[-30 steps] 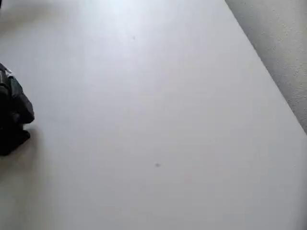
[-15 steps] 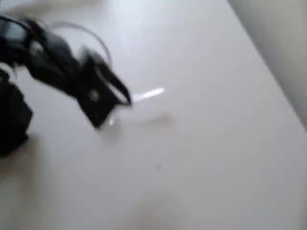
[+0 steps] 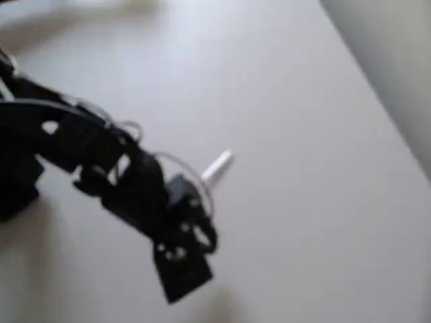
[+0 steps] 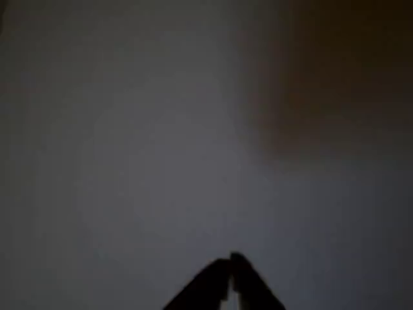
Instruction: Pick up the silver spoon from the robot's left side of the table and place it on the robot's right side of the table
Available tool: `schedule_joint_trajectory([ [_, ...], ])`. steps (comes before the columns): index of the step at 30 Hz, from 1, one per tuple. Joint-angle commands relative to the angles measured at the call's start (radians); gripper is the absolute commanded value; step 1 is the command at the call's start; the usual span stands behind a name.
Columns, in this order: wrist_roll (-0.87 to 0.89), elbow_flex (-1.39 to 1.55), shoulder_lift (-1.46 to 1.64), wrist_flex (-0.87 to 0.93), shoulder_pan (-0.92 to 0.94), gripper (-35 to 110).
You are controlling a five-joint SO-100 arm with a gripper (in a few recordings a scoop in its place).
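Firstly, fingers: in the wrist view the two dark fingers [image 4: 206, 290] are pressed together, with only a thin light slit between them.
Gripper: the gripper [image 4: 229, 261] is clenched. In the overhead view its outline [image 3: 199, 192] is blurred, so the tips themselves are hard to see there.
Grasp: I judge that it grasps nothing: the silver spoon [image 3: 217, 165] lies free on the table, and a short bright piece of the handle sticks out just beside the gripper body. The wrist view shows no metal between the fingers.
Spoon place: the spoon is on the middle part of the table [image 3: 303, 222], well apart from its straight edge at the right of the overhead view. It lies on the surface.
Arm: the black arm [image 3: 74, 138] reaches from the left edge of the overhead view toward the lower middle.
Done: the picking up, the carrying and the setting down appear to be done.
Left: only the drawing back of the arm is not yet done.
Beyond the table: a strip of grey floor [image 3: 397, 60] shows past the edge.
Writing: no brand, label or readable letters can be seen on the arm, spoon or table.
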Motion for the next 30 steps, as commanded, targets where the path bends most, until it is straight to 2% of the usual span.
schedule_joint_trajectory([
  [1,0.023,-0.061,0.115,0.048,-0.043,-2],
  [9,0.077,-0.026,0.476,0.373,-0.239,-2],
  [14,0.066,0.207,0.721,0.462,-0.433,-2],
  [17,0.037,0.387,0.827,0.456,-0.529,-2],
  [21,0.005,0.56,0.848,0.377,-0.569,-2],
  [30,-0.086,0.652,0.595,0.078,-0.454,-1],
])
